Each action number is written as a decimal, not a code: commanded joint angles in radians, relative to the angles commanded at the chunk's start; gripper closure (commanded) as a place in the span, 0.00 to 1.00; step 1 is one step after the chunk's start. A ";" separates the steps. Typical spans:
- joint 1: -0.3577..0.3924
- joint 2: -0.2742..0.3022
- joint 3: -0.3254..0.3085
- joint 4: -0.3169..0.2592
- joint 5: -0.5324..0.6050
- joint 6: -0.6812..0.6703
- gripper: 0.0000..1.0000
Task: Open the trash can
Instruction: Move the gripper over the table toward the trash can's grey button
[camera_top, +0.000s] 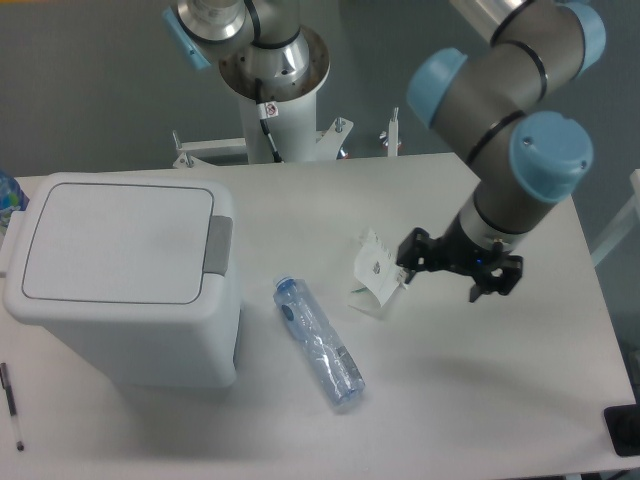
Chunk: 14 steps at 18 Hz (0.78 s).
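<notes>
Surface: white table (520, 400), matte, its far edge running along a grey wall and its near edge cut off by the frame.

Trash can (125, 280): large white plastic bin with rounded corners, standing upright at the table's left edge. Flat lid shut; grey push tab (219, 244) on the side of the lid toward the table's middle.

Plastic bottle (319, 343): clear, crushed, lying on its side near the table's middle, just beside the bin, blue cap end pointing toward the far edge.

Folded white paper card (376, 273): propped in a tent shape, further from the near edge than the bottle and toward the right.

Pen (10, 405): dark, lying at the near left corner, next to the bin's base.

Gripper (457, 266): black, two-fingered, hanging above the table just right of the card; fingers spread apart, holding nothing. Well apart from the bin.

Arm: grey links with light blue joint caps, entering from the upper right.

Room: robot base pedestal (272, 90) behind the far edge; a small dark object (624, 430) at the near right corner.
</notes>
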 joint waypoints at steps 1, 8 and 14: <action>-0.012 0.000 0.018 -0.012 -0.006 -0.026 0.00; -0.064 0.058 0.032 -0.054 -0.072 -0.108 0.00; -0.087 0.095 0.031 -0.068 -0.123 -0.169 0.00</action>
